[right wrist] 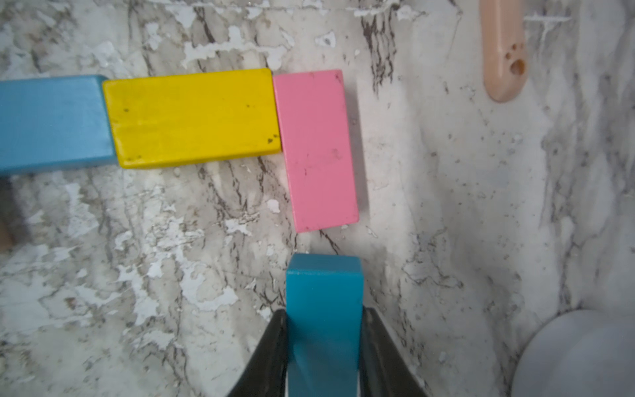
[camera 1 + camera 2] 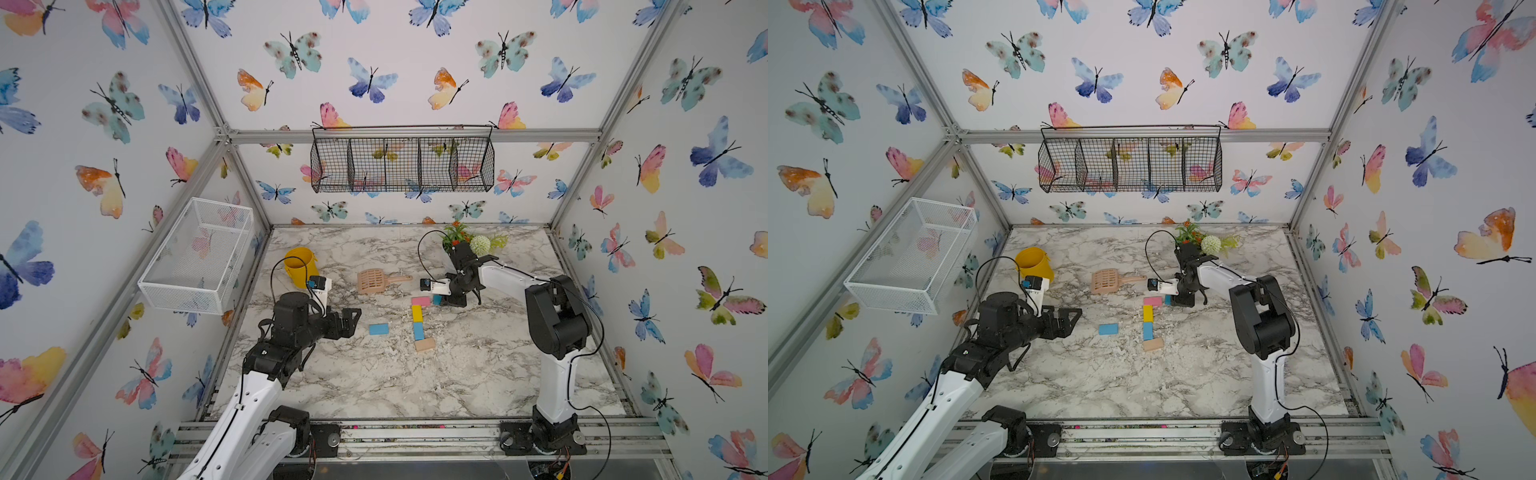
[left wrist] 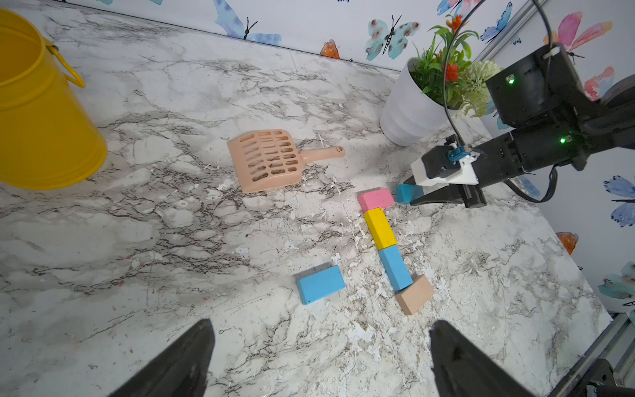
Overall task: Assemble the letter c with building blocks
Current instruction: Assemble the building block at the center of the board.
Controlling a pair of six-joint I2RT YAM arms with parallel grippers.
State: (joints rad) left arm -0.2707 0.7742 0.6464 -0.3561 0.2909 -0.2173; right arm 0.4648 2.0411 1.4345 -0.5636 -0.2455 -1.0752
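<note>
Closest to the lens, the right end effector [image 1: 324,312] is pinching a teal block [image 1: 324,288] between its two dark fingers [image 1: 271,350], the jaws narrowed onto the block's sides. Just past the block's free end, across a thin gap, a pink block [image 1: 316,147] is lying flat on the marbled desk [image 1: 446,206]. Reading a top view as a dial, the unfinished letter c [image 2: 417,320] is sitting near the desk's centre. The pink block is lying crosswise at its 12 o'clock end. A yellow block [image 1: 192,117] and a light blue block [image 3: 395,268] are running end to end toward 6 o'clock as the spine, touching. A tan block [image 3: 414,294] is lying slightly askew against the 6 o'clock end. The teal block is sitting at 3 o'clock of the pink one; whether it is resting on the desk I cannot tell. A second light blue block [image 3: 320,283] is lying alone at 9 o'clock of the spine, apart from it. The left end effector [image 2: 352,322] is hovering farther toward 9 o'clock, jaws spread wide and holding nothing.
</note>
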